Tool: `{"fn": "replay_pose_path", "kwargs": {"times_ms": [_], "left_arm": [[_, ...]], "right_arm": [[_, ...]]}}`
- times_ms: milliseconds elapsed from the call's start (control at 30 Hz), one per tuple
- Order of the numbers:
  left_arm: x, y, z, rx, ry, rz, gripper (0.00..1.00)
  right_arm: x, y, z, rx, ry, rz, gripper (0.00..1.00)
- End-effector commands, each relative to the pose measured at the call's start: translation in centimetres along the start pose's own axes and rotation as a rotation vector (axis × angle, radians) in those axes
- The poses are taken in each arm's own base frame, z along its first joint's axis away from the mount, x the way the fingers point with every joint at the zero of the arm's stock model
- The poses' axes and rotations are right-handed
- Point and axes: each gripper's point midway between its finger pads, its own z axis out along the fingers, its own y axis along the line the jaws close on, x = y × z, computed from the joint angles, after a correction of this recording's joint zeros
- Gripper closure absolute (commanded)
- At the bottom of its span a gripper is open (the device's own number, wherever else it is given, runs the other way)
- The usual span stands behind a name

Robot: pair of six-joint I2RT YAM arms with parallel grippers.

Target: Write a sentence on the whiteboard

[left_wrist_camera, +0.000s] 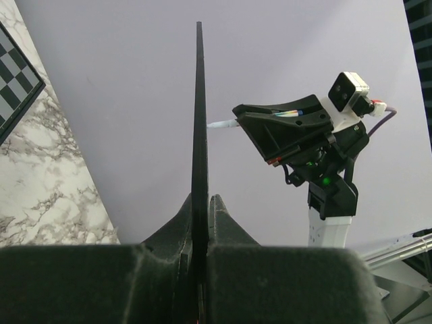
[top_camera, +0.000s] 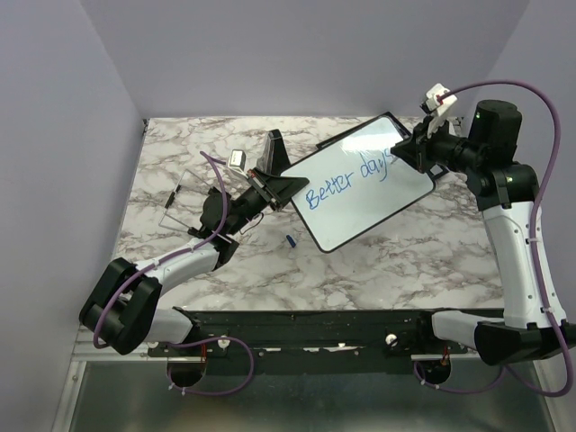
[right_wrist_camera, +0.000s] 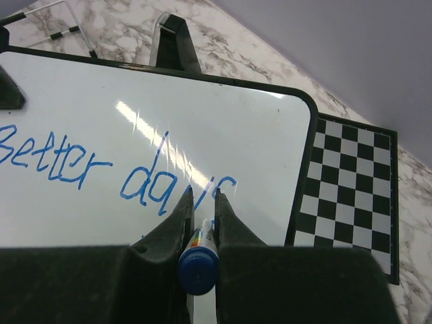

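The whiteboard lies slanted at the table's back middle. It bears the blue words "Better days"; no second line shows. My left gripper is shut on the board's left edge; in the left wrist view the board is edge-on between the fingers. My right gripper is shut on a blue marker over the board's right end, its tip just after "days". The right wrist view shows the board and my right gripper. The right gripper also shows in the left wrist view.
A checkered chessboard lies partly under the whiteboard's far right side. A black triangular stand sits behind the board's left end. A small blue cap lies in front of the board. A clear wire-edged holder is at the left.
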Motion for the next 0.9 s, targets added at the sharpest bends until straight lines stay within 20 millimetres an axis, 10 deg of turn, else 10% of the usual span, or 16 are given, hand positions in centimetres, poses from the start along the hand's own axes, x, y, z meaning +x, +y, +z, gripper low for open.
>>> {"fn": "replay_pose_path", "kwargs": {"times_ms": [0, 433, 867], "left_arm": [[-0.7, -5.9, -0.3, 0.199, -0.026, -0.002, 1.00], [-1.3, -5.3, 0.6, 0.157, -0.045, 0.008, 1.00], [-1.8, -4.8, 0.3, 0.105, -0.113, 0.002, 1.00]], "right_arm": [[0.8, 1.8, -0.1, -0.088, 0.024, 0.065, 0.99], [-10.0, 6.6, -3.7, -0.353, -0.248, 0.060, 1.00], [-6.4, 12.6, -4.8, -0.572, -0.217, -0.050, 1.00]]}}
